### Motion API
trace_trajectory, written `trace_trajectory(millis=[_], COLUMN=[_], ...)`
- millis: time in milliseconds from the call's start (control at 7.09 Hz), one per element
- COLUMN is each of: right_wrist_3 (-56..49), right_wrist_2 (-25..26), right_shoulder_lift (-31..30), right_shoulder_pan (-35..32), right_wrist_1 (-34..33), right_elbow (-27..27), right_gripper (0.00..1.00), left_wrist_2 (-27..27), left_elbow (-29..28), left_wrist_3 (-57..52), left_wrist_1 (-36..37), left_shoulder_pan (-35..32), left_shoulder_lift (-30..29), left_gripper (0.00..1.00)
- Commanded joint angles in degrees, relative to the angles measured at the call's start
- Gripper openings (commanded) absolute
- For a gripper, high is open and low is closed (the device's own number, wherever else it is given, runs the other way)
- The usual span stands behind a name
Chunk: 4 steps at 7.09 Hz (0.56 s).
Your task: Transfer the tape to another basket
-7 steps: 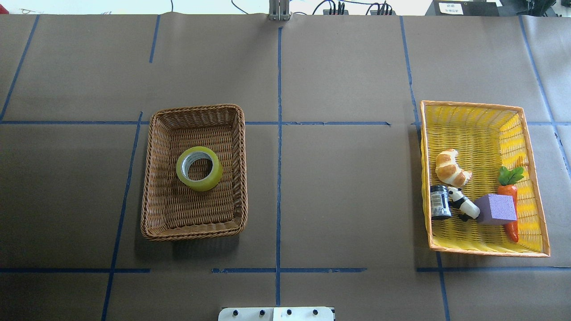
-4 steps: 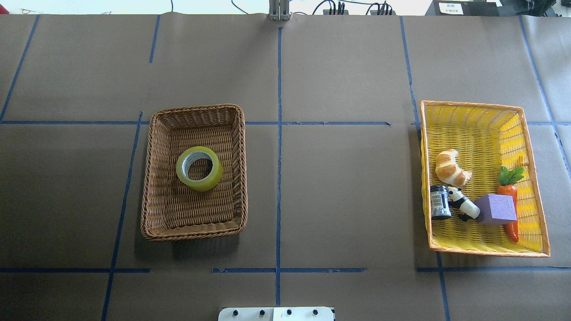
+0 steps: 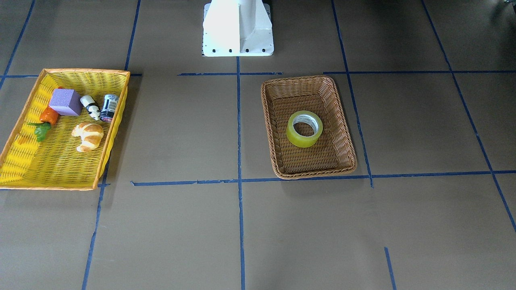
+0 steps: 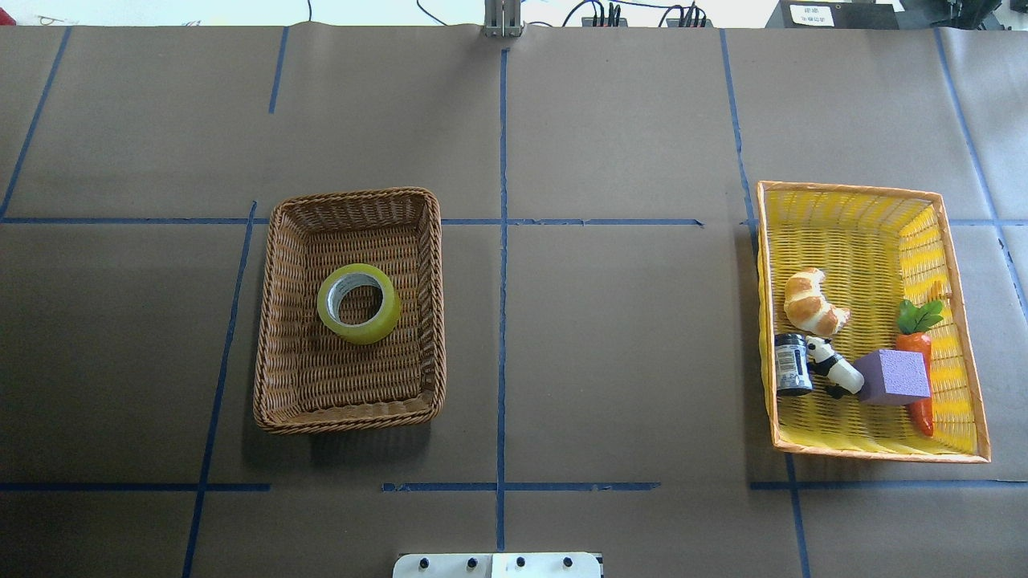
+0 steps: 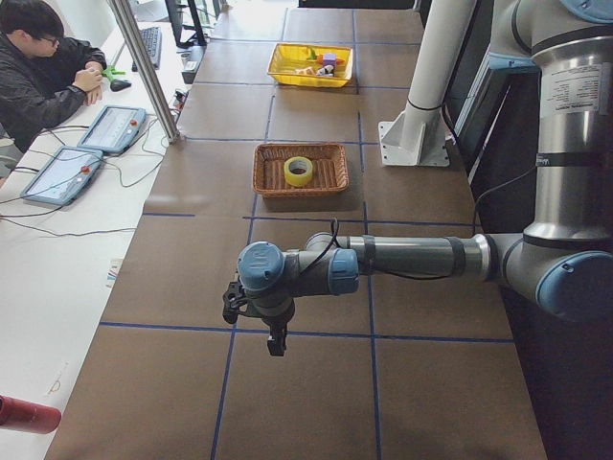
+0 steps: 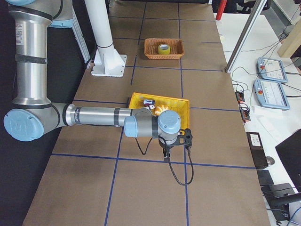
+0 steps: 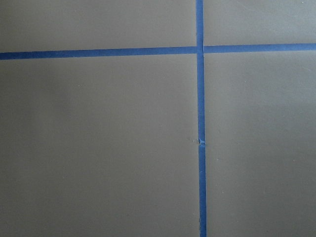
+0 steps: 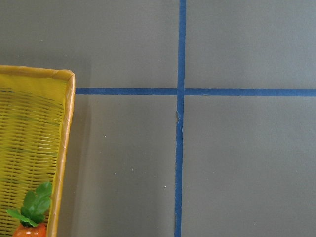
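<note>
As one tape [image 4: 359, 303] occupies one basket [image 4: 273, 321], two end effectors [image 5: 275, 343] [image 6: 166, 155] hang (both wide open).

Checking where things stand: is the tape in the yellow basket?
No, the tape lies in the brown basket, far across the table from the yellow basket.

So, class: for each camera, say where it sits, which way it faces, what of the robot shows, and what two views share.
Front-facing: across the table, looking down at the robot; white pedestal.
Overhead: behind the robot, looking forward and down; base plate.
Exterior left: table's end, looking along it; left arm near.
Exterior right: opposite end; right arm near.
Left wrist: down on taped paper; no robot.
Right wrist: down on yellow basket's corner; no robot.
Shared: overhead and front-facing both show tape in brown basket.
</note>
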<state>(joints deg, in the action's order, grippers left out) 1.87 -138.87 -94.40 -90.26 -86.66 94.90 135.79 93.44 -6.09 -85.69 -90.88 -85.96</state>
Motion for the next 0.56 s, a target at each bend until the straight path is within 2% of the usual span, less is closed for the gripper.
trace_trajectory(millis=[0, 423], right_wrist_3=[0.1, 0.1], right_wrist_2=[-0.2, -0.5], right_shoulder_lift=[0.0, 0.0], right_shoulder_pan=[0.0, 0.0], right_wrist_1=[-0.1, -0.1], right_elbow=[0.2, 1.1], right_gripper=[1.0, 1.0], left_wrist_2=[0.0, 0.0], left_elbow=[0.1, 0.0], left_wrist_3=[-0.1, 0.0], left_wrist_1=[0.0, 0.0], left_shoulder_pan=[0.0, 0.0], left_shoulder_lift=[0.0, 0.0], left_gripper=[1.0, 1.0])
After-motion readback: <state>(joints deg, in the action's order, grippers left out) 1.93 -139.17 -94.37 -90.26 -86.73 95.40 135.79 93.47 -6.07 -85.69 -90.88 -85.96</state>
